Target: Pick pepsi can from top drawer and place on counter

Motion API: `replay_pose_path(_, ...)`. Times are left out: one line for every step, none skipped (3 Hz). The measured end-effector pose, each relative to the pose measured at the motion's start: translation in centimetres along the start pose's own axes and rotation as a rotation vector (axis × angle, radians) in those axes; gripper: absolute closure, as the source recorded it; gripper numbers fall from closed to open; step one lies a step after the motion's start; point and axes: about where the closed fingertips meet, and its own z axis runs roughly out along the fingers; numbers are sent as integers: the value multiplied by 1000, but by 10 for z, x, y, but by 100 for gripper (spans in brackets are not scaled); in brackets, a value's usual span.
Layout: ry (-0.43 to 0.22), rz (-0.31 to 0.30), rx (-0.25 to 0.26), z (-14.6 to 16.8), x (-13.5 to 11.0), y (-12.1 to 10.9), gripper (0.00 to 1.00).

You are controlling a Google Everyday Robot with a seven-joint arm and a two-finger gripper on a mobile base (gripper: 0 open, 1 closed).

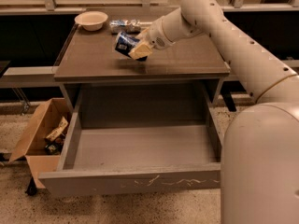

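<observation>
Cream arm (243, 55) stretched forward, tool (135, 50) opening around tilted pepsi can (122, 42), just above counter (93, 62)
</observation>
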Motion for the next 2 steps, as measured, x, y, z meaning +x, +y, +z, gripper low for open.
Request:
replay_pose_path(22, 34, -18, 11, 9, -8, 59)
replay_pose_path(32, 53, -38, 19, 15, -11, 35)
